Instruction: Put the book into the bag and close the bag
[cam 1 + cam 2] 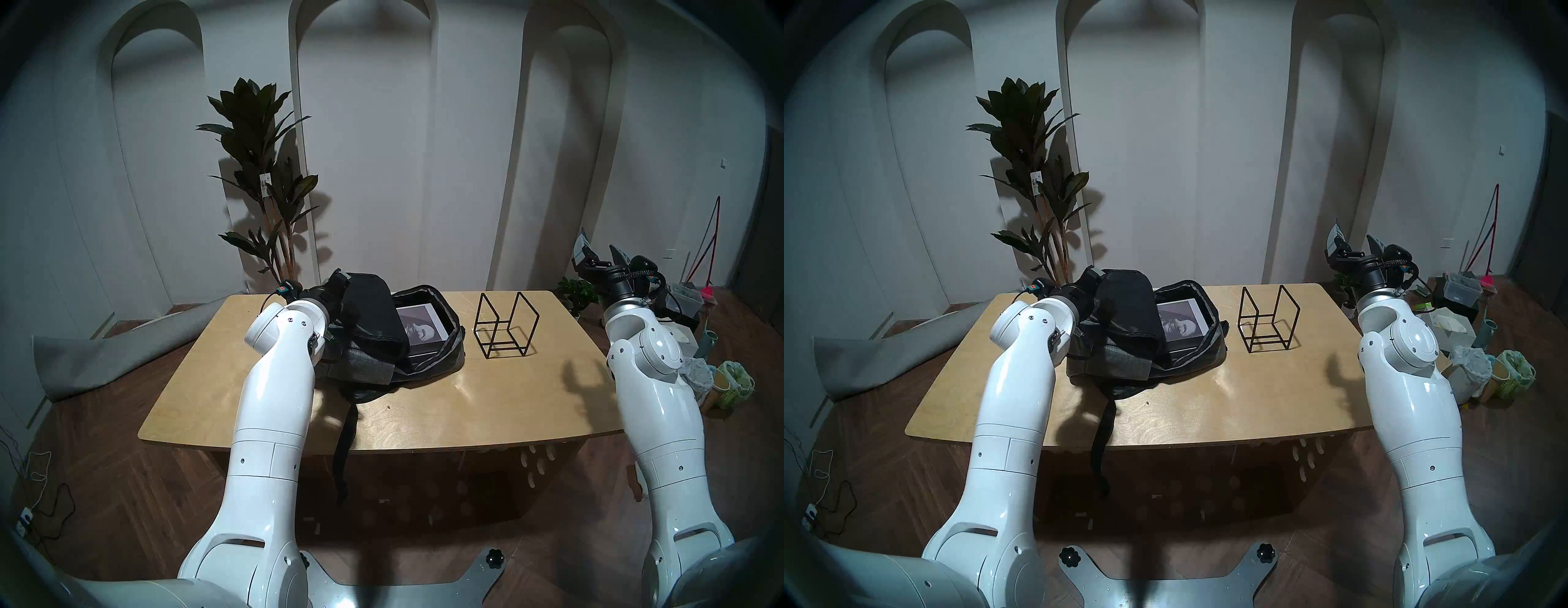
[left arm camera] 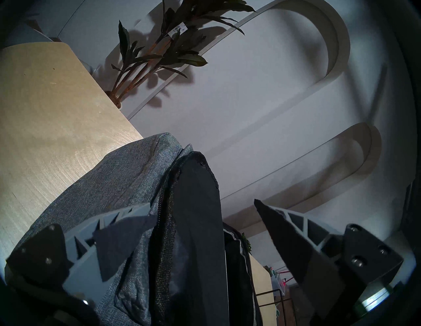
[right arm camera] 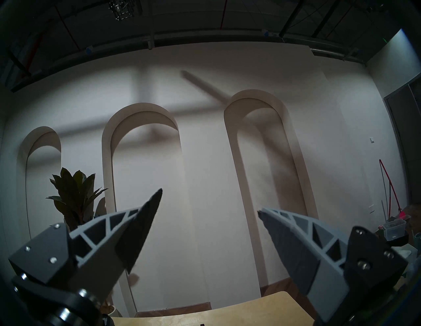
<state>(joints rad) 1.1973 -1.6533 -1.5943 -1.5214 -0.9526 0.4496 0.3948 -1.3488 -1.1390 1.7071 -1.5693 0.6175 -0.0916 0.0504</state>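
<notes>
The tabletop (image 1: 530, 382) holds the bag (image 1: 360, 369) near its middle, toward the far edge, flap up, with the book (image 1: 424, 329) already lying inside. The left claw (image 2: 200, 227) is spread around the flap (not pinching yet); it should squeeze, then fold it over. The right claw (image 3: 209, 211) hangs apart and empty past the right edge. The wire stand (image 1: 505, 325) sits close beside the bag.

I think this is a test room made to look like a home. I see a white wall with tall arches (image 1: 365, 127), a big leafy plant (image 1: 263, 178) behind the table's (image 1: 424, 407) far left corner, a wood floor (image 1: 106, 424), and bins and brooms (image 1: 704, 254) piled past the right edge.
</notes>
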